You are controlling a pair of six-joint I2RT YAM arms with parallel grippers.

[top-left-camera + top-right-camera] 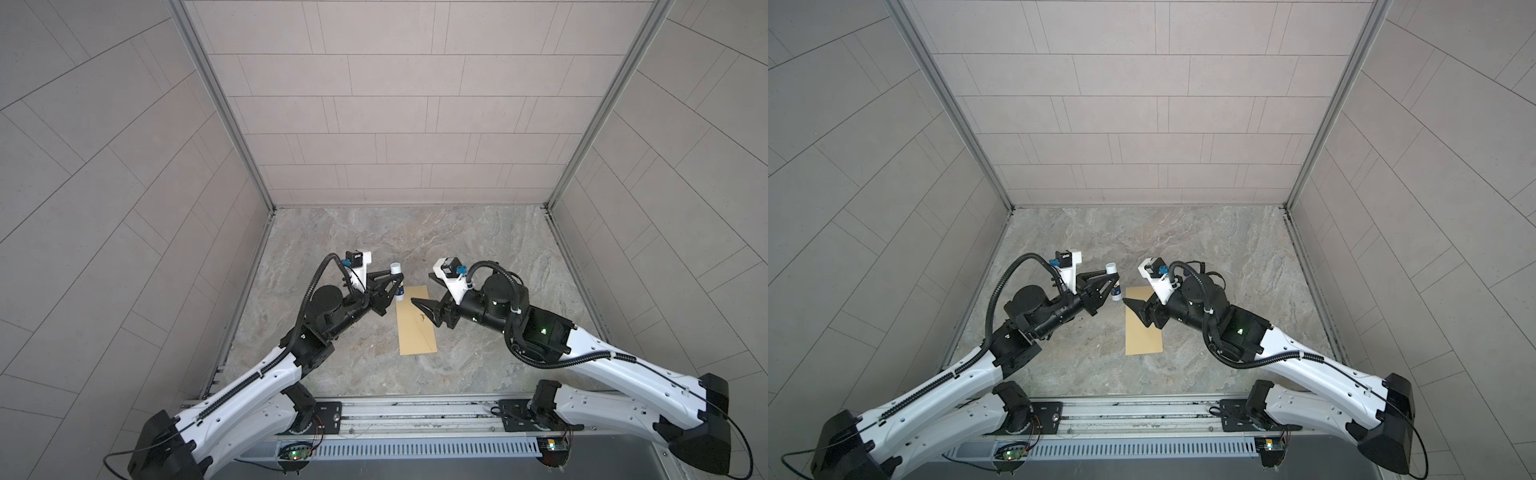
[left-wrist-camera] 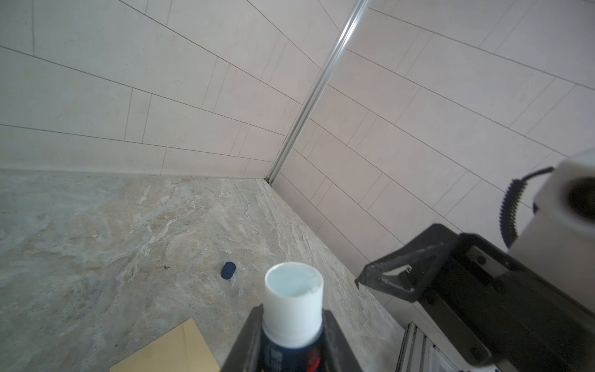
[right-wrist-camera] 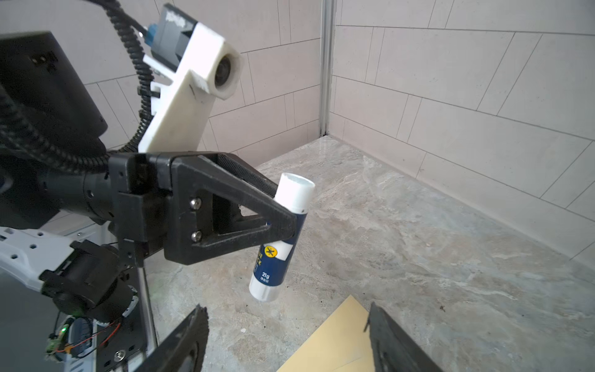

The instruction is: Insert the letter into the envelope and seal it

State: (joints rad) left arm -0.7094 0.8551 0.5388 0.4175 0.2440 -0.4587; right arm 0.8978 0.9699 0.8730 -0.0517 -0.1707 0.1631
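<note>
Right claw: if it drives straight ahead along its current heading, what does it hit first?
Probably the glue stick held in the left claw; it hangs straight ahead of the open right claw. Height offset is hard to judge, so it might pass under.

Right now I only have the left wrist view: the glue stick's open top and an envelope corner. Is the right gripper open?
Observer: Yes. The right wrist view shows the right gripper open, its fingers wide apart over the envelope's far end.
Operator: Does the envelope lie flat?
Observer: In both top views it lies flat on the table, its long side running away from the arms' bases.
Operator: How is the glue stick held?
Observer: The left gripper clamps the glue stick just below its white neck; the labelled lower part hangs free above the table.
</note>
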